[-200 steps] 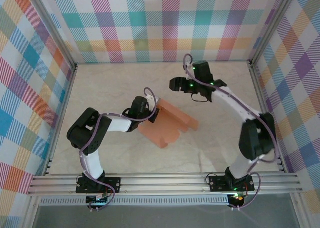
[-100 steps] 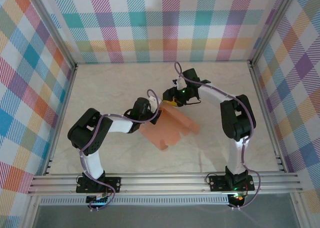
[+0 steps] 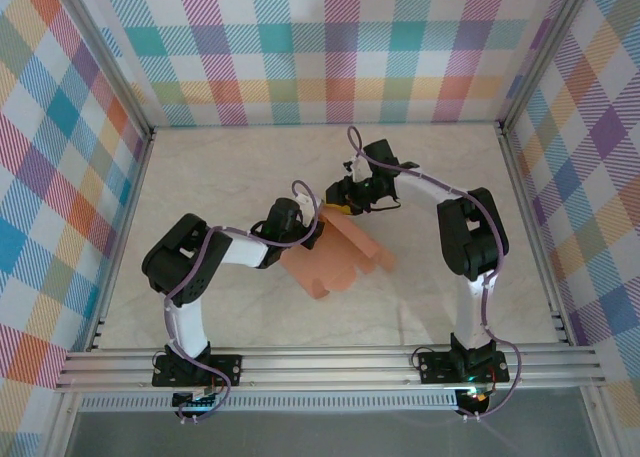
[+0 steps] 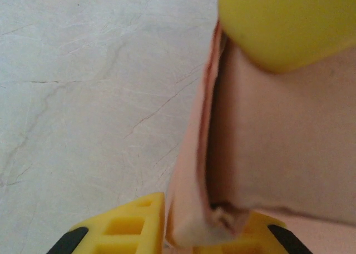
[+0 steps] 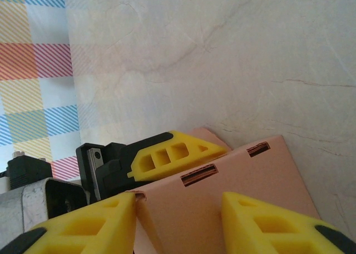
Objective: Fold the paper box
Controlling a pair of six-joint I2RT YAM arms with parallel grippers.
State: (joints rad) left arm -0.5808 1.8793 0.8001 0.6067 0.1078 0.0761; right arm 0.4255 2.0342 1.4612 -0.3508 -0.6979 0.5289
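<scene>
A thin salmon-orange card paper box point(image 3: 338, 265) lies about the middle of the cream, marble-patterned tabletop point(image 3: 220, 177). It is turned at a slant to the tabletop's edges, with rounded tabs along its side toward the near right corner. Seen from above, the left arm point(image 3: 235, 249) bends in from the near left corner and brings the left jaws to the box's left edge. The right arm point(image 3: 470, 232) loops round from the near right corner and sets the right jaws at the box's far corner. The two sets of jaws are just beside each other there.

In the left wrist view the left jaws are almost closed. A doubled, upstanding edge of the paper box point(image 4: 278, 154) stands in the narrow gap between them, but they do not have hold of it yet. One layer bows away from the other, leaving a dark slit. A blurred yellow tip of the right jaws overlaps the top of the card.

In the right wrist view the right jaws stand part-open, far wider than the card is thick, over a flat panel point(image 5: 239, 182) of the box with two short dark slots point(image 5: 198, 175). They clamp nothing; whether their tips touch the panel I cannot tell. One of the left jaws lies at the panel's far left edge. Checked pastel walls point(image 3: 320, 47) close in the tabletop on three sides.
</scene>
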